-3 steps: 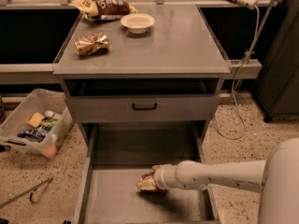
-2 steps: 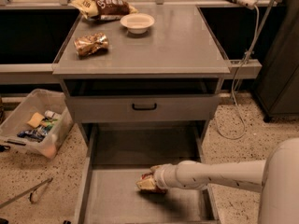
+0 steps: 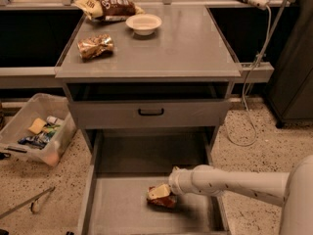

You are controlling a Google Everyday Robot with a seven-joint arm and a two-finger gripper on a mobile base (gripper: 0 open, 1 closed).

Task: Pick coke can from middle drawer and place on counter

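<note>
Where the coke can [image 3: 166, 203] lies on the middle drawer [image 3: 117, 207] floor, the hand [image 3: 159, 195] is seen right at it; it is not gripping the can, though whether it is open cannot be told. Snack bag [image 3: 95, 46] and bowl [image 3: 143, 23] are seen on the table [image 3: 186, 48] above.

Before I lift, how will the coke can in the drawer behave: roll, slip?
The coke can seems to lie on its side on the flat floor of the middle drawer, so a nudge may roll it. It is small, so probably light. The gripper is right at it, low in the drawer.
</note>
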